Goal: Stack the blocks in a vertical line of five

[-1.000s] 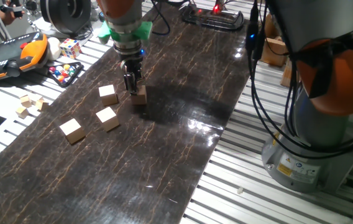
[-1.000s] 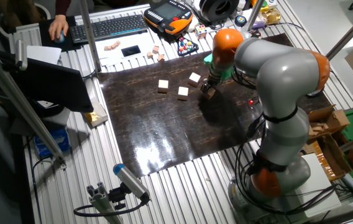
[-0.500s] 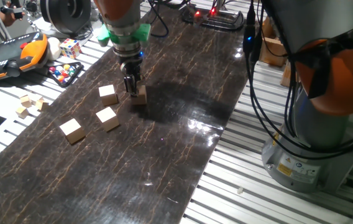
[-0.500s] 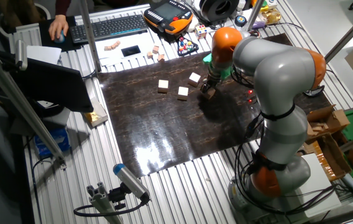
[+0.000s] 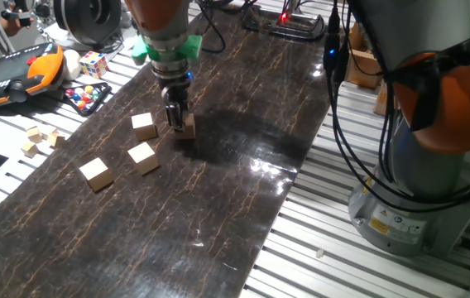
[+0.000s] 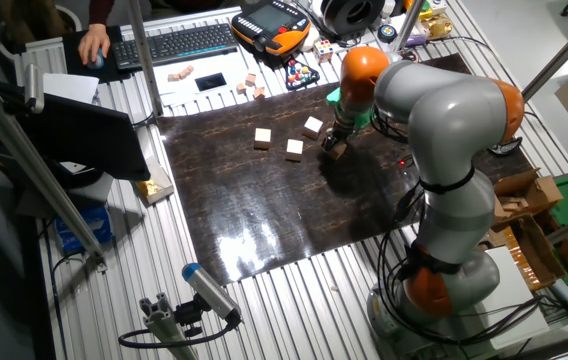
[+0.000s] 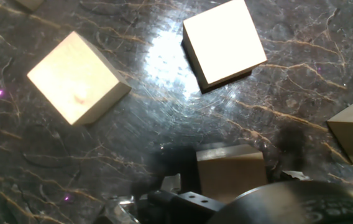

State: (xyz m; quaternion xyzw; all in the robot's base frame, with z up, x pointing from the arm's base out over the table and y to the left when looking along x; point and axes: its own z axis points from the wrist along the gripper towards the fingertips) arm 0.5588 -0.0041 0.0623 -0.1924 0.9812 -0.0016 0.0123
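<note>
Dark marbled surface [image 5: 243,165] with tan wooden blocks and the arm's tool [image 5: 175,122] low among them.
The tool is open above one block [image 5: 186,126] that sits on the surface; three more blocks [image 5: 143,125] [image 5: 142,156] [image 5: 95,173] lie separately just beside it, none stacked.

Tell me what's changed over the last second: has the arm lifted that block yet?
Barely anything. The gripper has crept slightly down, and the block at its fingers stayed where it was. That block is still on the mat. The three loose blocks have not moved.
</note>
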